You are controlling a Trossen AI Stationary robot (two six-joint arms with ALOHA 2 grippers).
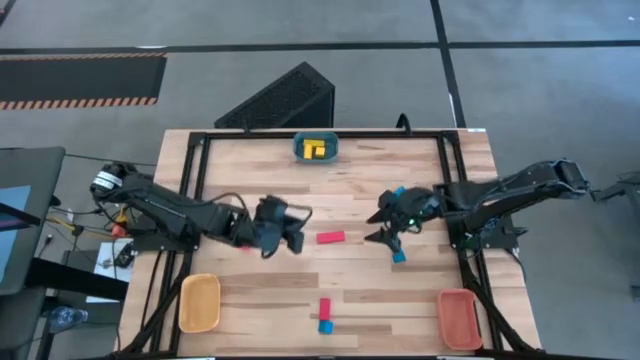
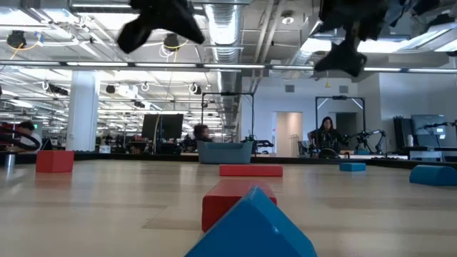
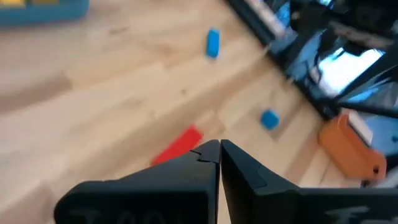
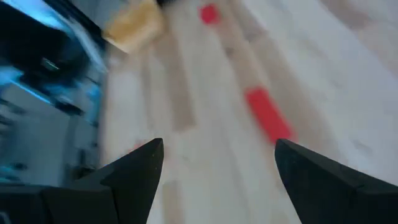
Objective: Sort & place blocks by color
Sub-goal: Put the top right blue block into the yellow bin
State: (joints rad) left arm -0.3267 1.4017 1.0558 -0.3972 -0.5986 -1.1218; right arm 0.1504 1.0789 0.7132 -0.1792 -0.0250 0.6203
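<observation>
Table: a pale wooden table (image 1: 350, 280) framed by dark rails, standing on a grey floor crossed by dark lines and a strip of orange-and-black hazard tape.
Room: the low view looks level across the boards into a large hall with ceiling pipes, lamps, monitors and three people seated far behind the table.
Trays: a teal tray (image 1: 316, 148) at the far edge holds yellow blocks (image 1: 315, 150); a yellow tray (image 1: 199, 301) and an orange-red tray (image 1: 459, 318) sit at the two near corners.
Landmark: a red bar block (image 1: 330, 237) lies flat near the table's middle.
Left gripper (image 1: 296, 228): just left of the red bar block, above the boards, fingers pressed together with nothing between them, as its wrist view shows (image 3: 219, 154).
Right gripper (image 1: 385, 226): to the right of the red bar block, fingers spread wide and holding nothing (image 4: 217, 155).
Other blocks: a blue block (image 1: 399, 257) lies right of the red bar, just beside the right gripper; another blue block (image 1: 398, 191) lies farther back; a red block (image 1: 324, 307) and a blue block (image 1: 325, 326) lie together toward the near edge.
Only in the low view: that near pair fills the foreground, the blue block (image 2: 253, 228) in front of the red one (image 2: 232, 196).
Only in the high view: all three trays at once.
</observation>
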